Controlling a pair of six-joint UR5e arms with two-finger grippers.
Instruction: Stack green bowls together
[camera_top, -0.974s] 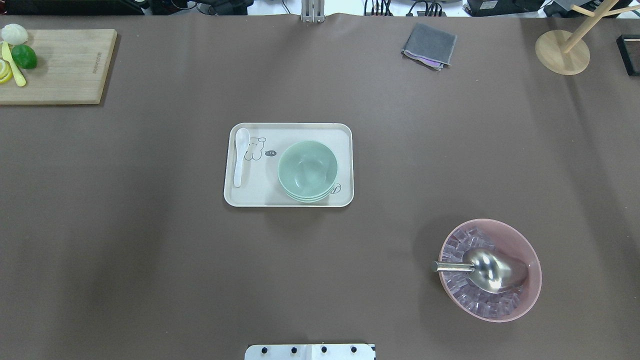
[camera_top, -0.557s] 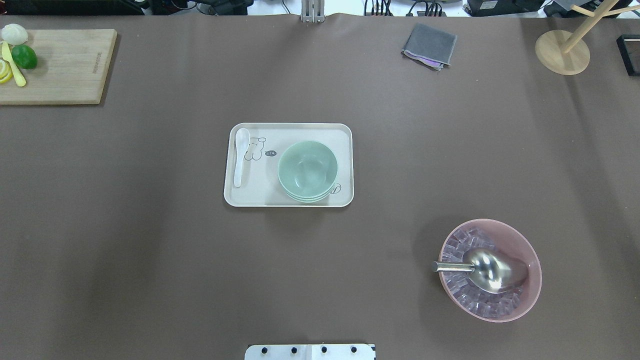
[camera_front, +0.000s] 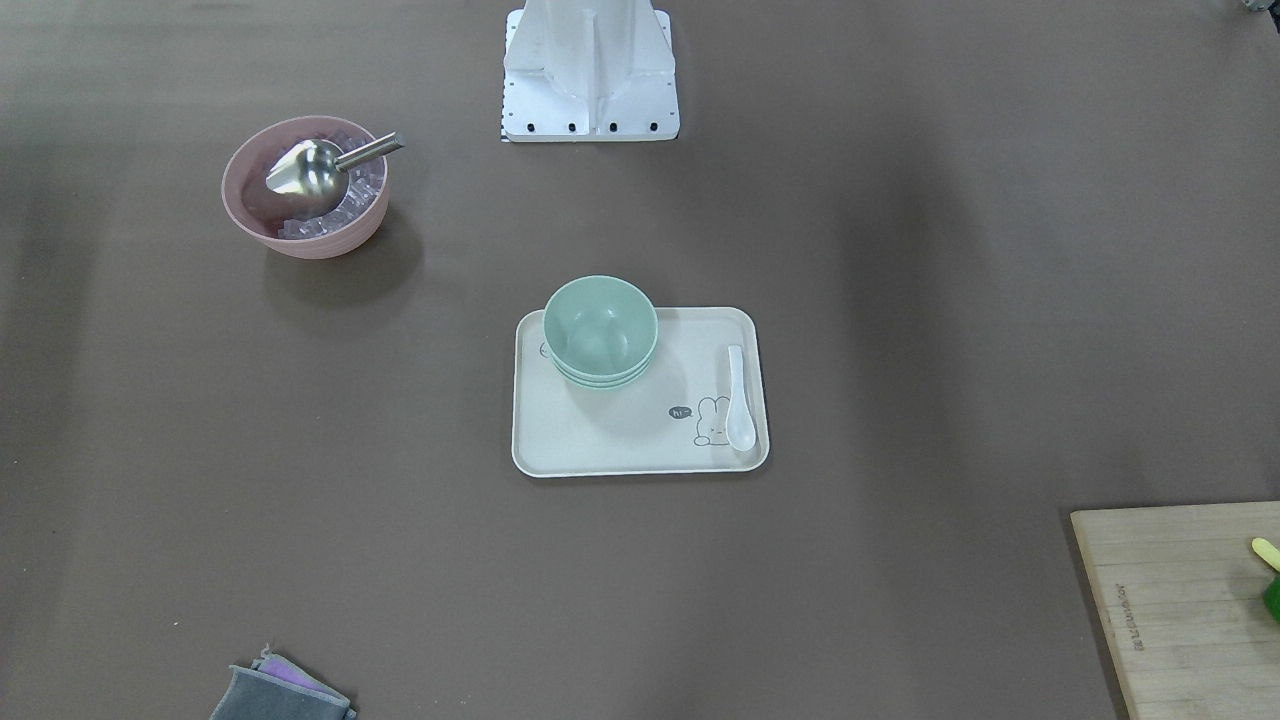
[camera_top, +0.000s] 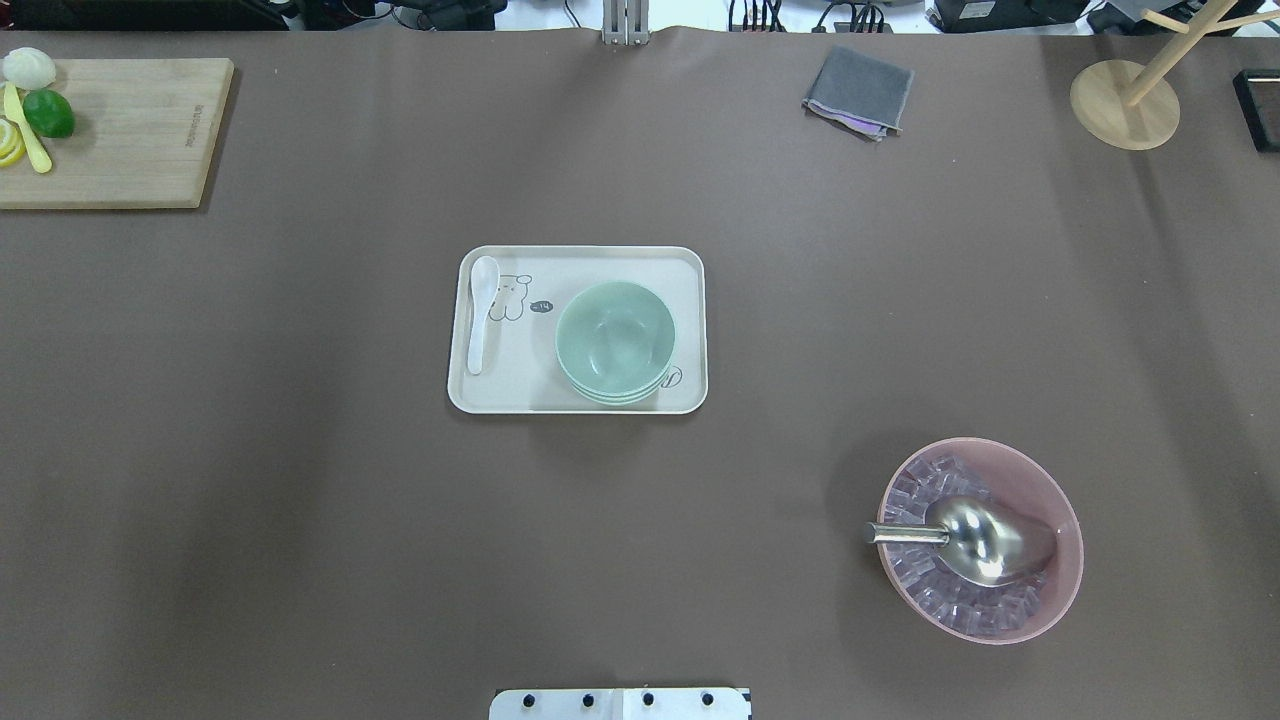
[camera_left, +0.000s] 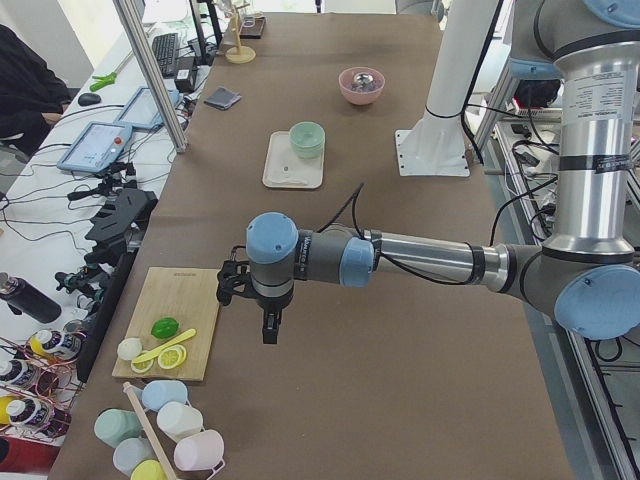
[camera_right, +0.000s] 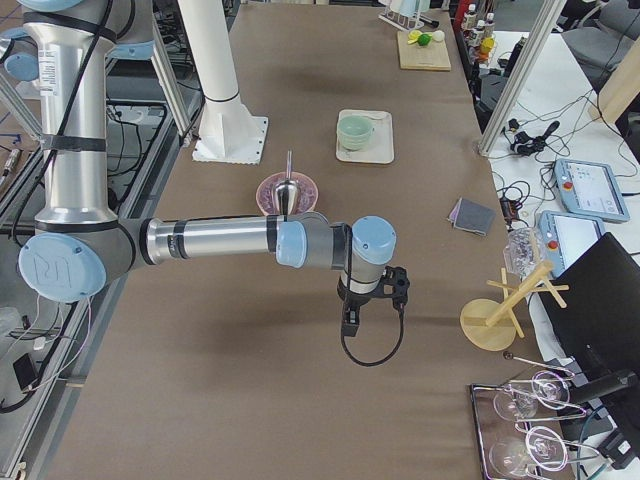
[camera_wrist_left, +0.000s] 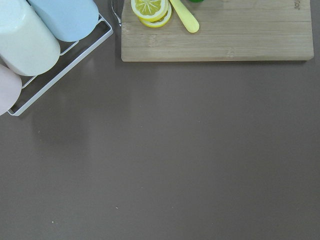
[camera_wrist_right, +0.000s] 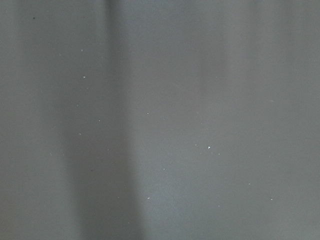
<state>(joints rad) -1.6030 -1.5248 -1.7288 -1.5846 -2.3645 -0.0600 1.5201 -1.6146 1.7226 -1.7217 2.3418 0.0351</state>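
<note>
The green bowls sit nested in one stack on the right part of a cream tray at mid-table; the stack also shows in the front view. Neither arm appears in the overhead or front views. In the exterior left view my left gripper hangs over bare table by the cutting board, far from the bowls. In the exterior right view my right gripper hangs over bare table nearer the camera than the pink bowl. I cannot tell whether either is open or shut. Both wrist views show no fingers.
A white spoon lies on the tray's left. A pink bowl with ice and a metal scoop stands front right. A cutting board with lime and lemon is far left. A grey cloth and a wooden stand are at the back.
</note>
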